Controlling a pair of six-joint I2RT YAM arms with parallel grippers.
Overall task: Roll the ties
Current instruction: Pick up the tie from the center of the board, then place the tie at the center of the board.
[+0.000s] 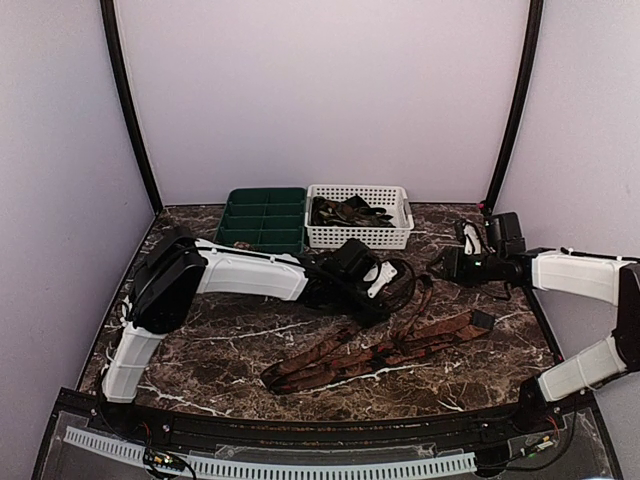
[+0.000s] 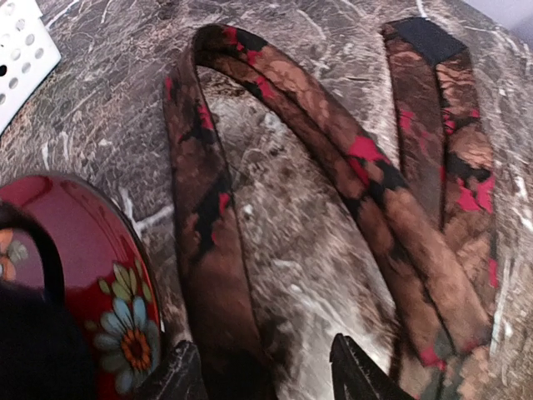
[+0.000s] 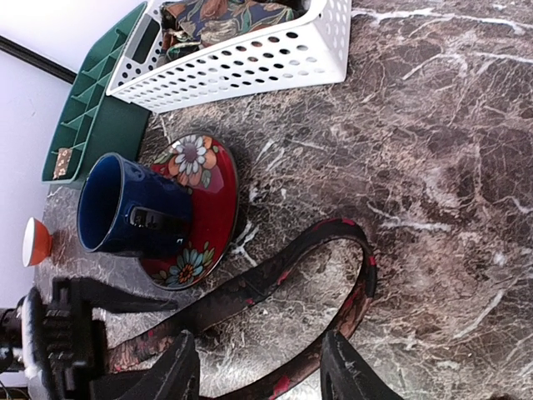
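One tie (image 1: 370,355), dark brown with red blotches, lies unrolled across the middle of the marble table, folded back in a loop near its right end. My left gripper (image 1: 395,285) hovers low at that loop. In the left wrist view a strip of the tie (image 2: 208,250) runs down between the fingers of the left gripper (image 2: 262,377), close to the left finger, and the jaws stand apart. My right gripper (image 1: 443,265) is to the right of the loop. In its wrist view the tie's bend (image 3: 354,275) lies just beyond the open right gripper (image 3: 262,375).
A blue mug (image 3: 125,204) stands on a red flowered saucer (image 3: 208,187) just left of the tie's loop, beside my left gripper. At the back are a white perforated basket (image 1: 360,232) holding more fabric and a green compartment tray (image 1: 262,218).
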